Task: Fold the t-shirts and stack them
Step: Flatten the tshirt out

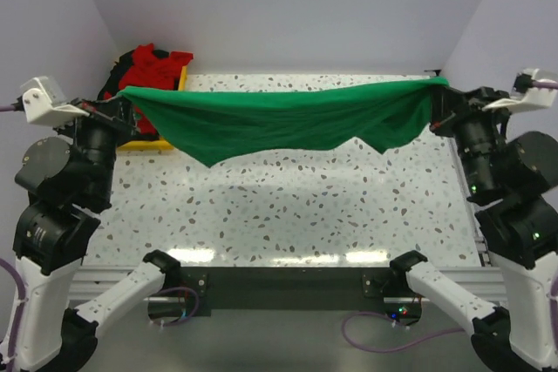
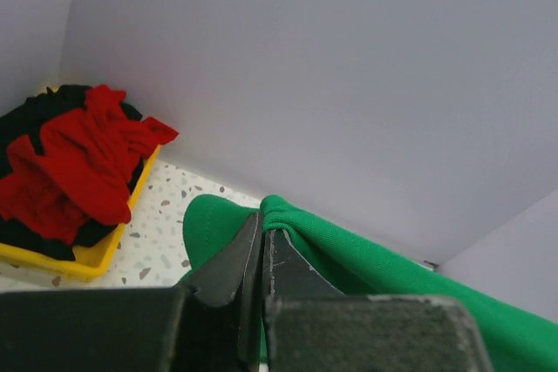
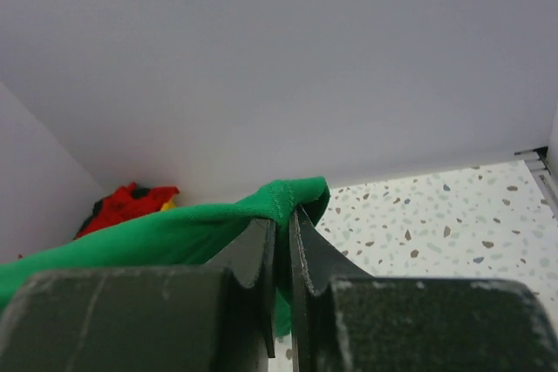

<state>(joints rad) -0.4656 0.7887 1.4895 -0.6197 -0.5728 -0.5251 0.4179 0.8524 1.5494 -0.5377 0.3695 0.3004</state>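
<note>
A bright green t-shirt [image 1: 279,119] hangs stretched in the air across the back of the table, sagging in the middle. My left gripper [image 1: 122,93] is shut on its left end; in the left wrist view the green cloth [image 2: 384,267] is pinched at the left gripper [image 2: 262,231]. My right gripper [image 1: 438,86] is shut on the right end, where the green hem [image 3: 283,198] bunches over the right gripper [image 3: 283,224]. A red t-shirt [image 1: 155,65] lies crumpled on a black t-shirt [image 2: 52,102] in the back left corner.
A shallow yellow tray [image 1: 144,145] holds the red and black shirts at the back left, against the wall. The speckled white tabletop [image 1: 288,206] spreads below the hanging shirt. Grey walls close in the back and both sides.
</note>
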